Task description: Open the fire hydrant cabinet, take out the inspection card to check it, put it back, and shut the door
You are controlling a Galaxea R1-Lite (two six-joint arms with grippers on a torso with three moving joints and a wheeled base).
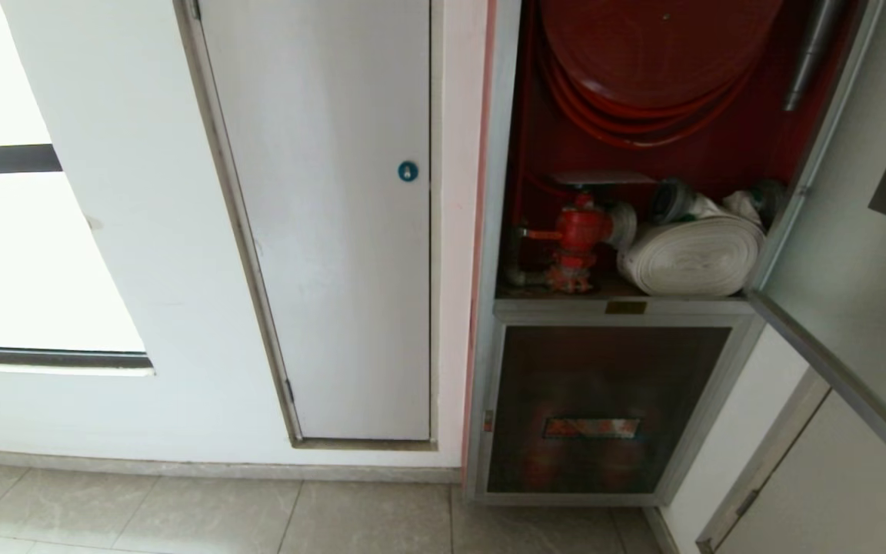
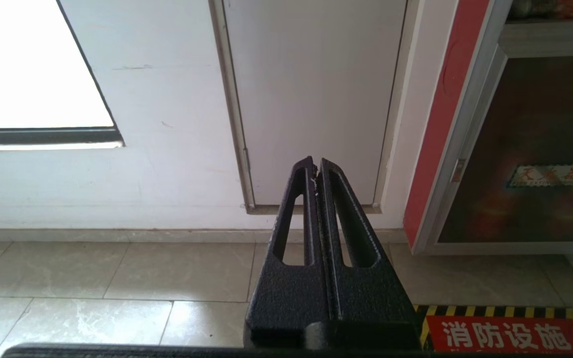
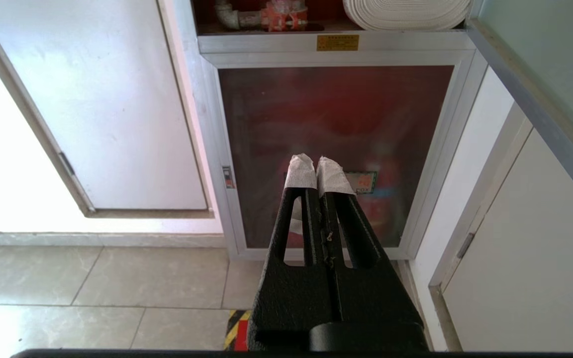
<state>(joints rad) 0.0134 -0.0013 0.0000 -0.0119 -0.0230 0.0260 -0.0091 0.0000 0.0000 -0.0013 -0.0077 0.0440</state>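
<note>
Floor warning strip [image 2: 508, 330] only at both wrists; door [image 1: 858, 292] open.

The fire hydrant cabinet [image 1: 627, 154] stands open at 1 o'clock in the head view, its upper bay reachable from the front. The door [image 1: 858, 292] is swung out toward 3 o'clock, and its lower edge cuts across that side. Inside, the red hose reel [image 1: 643, 54] fills the top, the red valve [image 1: 577, 238] sits low at the bay's 7 o'clock, and the white rolled hose [image 1: 693, 258] blocks its 5 o'clock. Between reel and hose is a dark gap. The lower glass panel [image 1: 604, 408] is shut. The tiled floor [image 1: 258, 515] spreads before the cabinet.
</note>
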